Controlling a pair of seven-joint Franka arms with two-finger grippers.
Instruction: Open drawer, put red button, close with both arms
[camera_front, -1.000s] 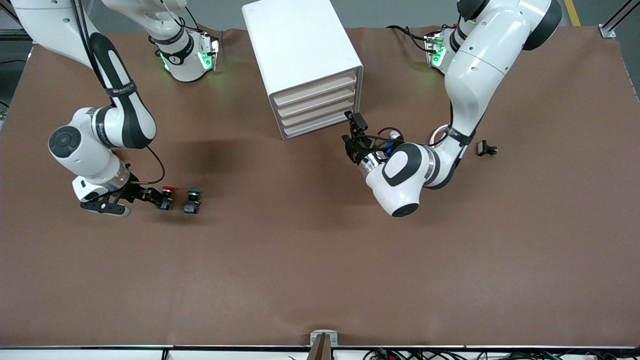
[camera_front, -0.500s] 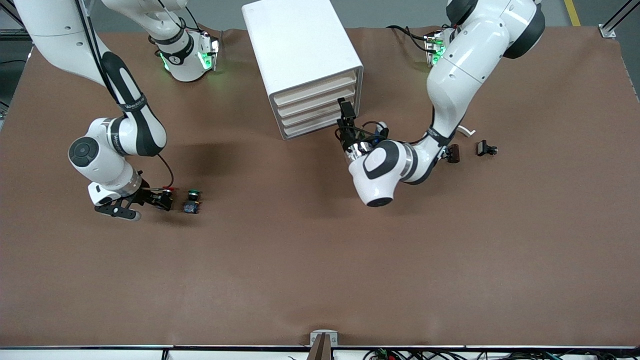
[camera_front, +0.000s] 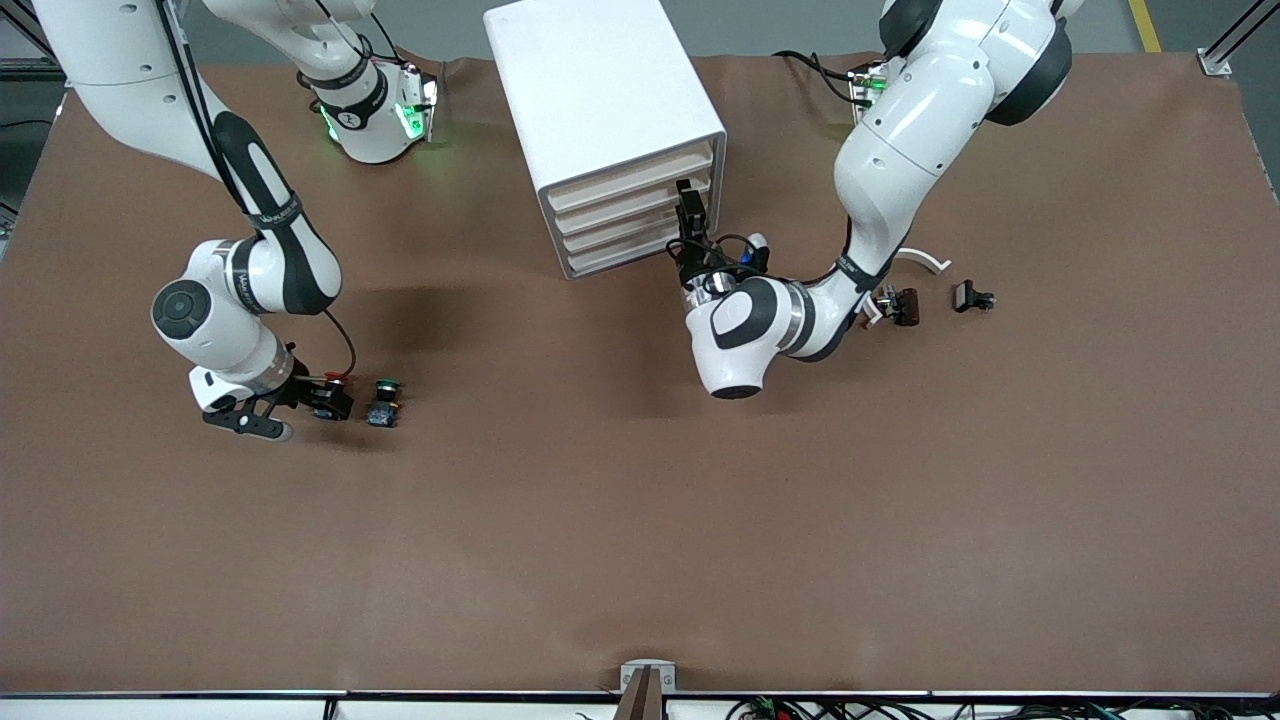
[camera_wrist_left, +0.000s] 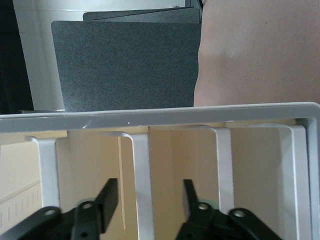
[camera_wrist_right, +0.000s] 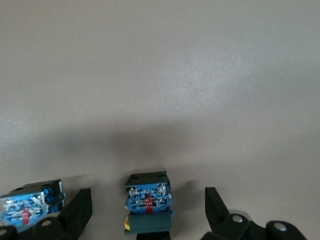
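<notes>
One red button (camera_wrist_right: 147, 200) upright between spread right claw (camera_wrist_right: 148, 210) fingers; left claw (camera_wrist_left: 150, 200) parted.

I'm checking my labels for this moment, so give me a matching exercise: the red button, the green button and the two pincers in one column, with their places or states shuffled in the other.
Column A
1. red button
2. green button
3. left pincer
4. right pincer

Column B
a. at the drawer fronts of the white cabinet, fingers apart on either side of a drawer lip
b. on the table, between two open fingers
c. on the table beside its twin, toward the left arm's end
d. open, low at the table, straddling a button

Pairs: 1-b, 2-c, 3-a, 4-d
</notes>
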